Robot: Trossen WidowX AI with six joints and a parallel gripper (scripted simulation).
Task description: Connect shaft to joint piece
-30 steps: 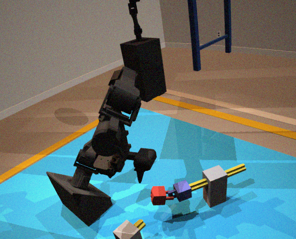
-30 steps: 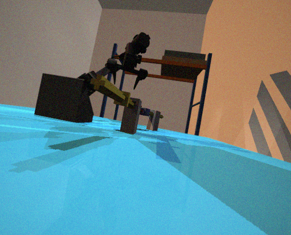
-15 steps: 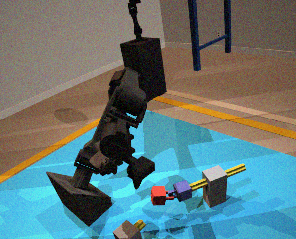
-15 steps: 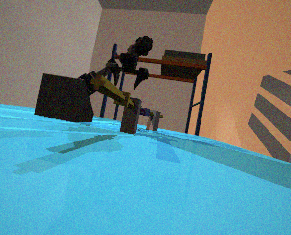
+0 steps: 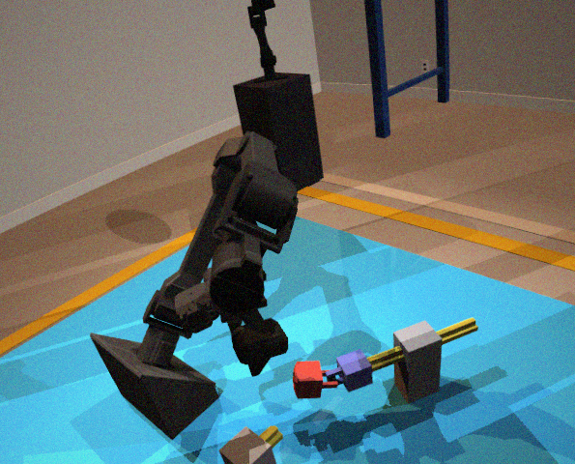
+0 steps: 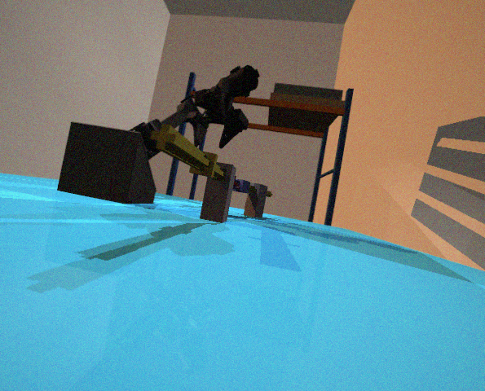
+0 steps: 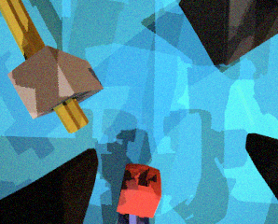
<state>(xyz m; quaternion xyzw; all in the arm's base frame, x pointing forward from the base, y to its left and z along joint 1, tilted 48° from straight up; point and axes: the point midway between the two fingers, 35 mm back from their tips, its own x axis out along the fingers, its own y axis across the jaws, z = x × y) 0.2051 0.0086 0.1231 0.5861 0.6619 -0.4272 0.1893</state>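
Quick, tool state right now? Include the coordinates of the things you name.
Tool (image 5: 260, 344) (image 6: 210, 145) (image 7: 172, 148): open, holding nothing; the red joint piece (image 5: 307, 379) (image 7: 140, 191) is not gripped.

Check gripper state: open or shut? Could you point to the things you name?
Open: in the wrist view the gripper's (image 5: 249, 349) (image 6: 210, 141) (image 7: 172, 151) fingers stand wide apart, nothing between them.

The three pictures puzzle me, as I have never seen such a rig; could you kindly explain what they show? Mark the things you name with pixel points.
The dark machine is a jointed robot arm (image 5: 202, 240) (image 6: 234, 85) with a two-fingered gripper (image 5: 222, 354) (image 6: 209, 146) (image 7: 172, 148). The top view looks down at a slant; the exterior view looks from low down; the wrist view looks out between the fingers. On the blue surface (image 5: 476, 294) (image 6: 242, 315) (image 7: 167, 93) stand two blocks. The far block (image 5: 424, 369) (image 6: 255, 202) carries a yellow shaft ending in a purple piece (image 5: 355, 370) (image 6: 244, 185), hinged to a red joint piece (image 5: 307, 379) (image 7: 140, 201). The near block (image 5: 240, 447) (image 6: 218, 195) (image 7: 46, 79) carries the second shaft (image 5: 273, 436) (image 6: 187, 153) (image 7: 74, 119). The gripper is open, holding nothing.
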